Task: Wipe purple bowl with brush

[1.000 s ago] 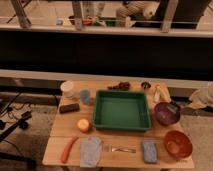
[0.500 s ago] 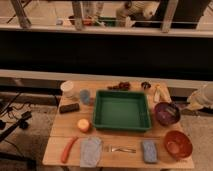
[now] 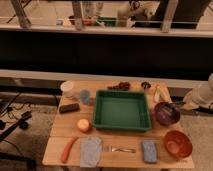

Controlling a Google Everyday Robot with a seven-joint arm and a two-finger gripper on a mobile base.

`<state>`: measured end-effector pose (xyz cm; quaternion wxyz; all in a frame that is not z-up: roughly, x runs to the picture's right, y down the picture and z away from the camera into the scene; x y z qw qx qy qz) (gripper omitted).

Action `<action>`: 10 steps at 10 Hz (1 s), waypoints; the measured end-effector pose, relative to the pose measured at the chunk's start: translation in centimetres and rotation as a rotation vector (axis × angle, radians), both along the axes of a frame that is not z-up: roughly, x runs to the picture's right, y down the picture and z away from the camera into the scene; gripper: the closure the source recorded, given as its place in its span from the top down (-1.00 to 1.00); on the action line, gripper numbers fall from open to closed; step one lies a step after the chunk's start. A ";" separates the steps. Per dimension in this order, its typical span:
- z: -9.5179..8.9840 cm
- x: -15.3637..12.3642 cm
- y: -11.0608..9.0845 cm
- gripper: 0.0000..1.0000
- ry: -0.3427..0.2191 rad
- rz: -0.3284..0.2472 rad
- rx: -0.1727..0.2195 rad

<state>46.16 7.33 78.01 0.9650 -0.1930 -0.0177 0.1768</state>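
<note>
The end effector (image 3: 181, 106) is at the right side of the surface (image 3: 60, 134). It sits at the tip of a white arm (image 3: 202, 95) that comes in from the right edge. Its fingers are closed tight on the brush (image 3: 173, 108), a small dark thing that sticks out to the left.

The purple bowl (image 3: 165, 117) is just below and left of the end effector, right under the brush. I cannot tell if the brush touches the bowl.

An orange bowl (image 3: 177, 145) is near the end effector, closer to the front edge. A blue sponge (image 3: 148, 151) is left of that bowl. A fork (image 3: 120, 149) lies further left, then a pale cloth (image 3: 91, 151), then a carrot (image 3: 69, 148), well apart from the end effector.

A big green tray (image 3: 121, 111) is left of the end effector, just past the purple bowl. On the tray's far side are a round orange fruit (image 3: 83, 124), a dark block (image 3: 69, 107), a blue cup (image 3: 85, 96) and a white cup (image 3: 67, 88). These are the things farthest from the end effector.

Behind the end effector, near the back edge, lies a yellow thing like a banana (image 3: 159, 93). Beside it is a small dark dish (image 3: 145, 85).
</note>
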 end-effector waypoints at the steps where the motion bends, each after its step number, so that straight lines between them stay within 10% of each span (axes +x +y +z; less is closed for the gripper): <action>1: 0.4 -0.4 -0.1 -1.00 -0.006 -0.003 -0.003; 10: 0.0 -3.7 0.4 -1.00 -0.066 -0.056 -0.004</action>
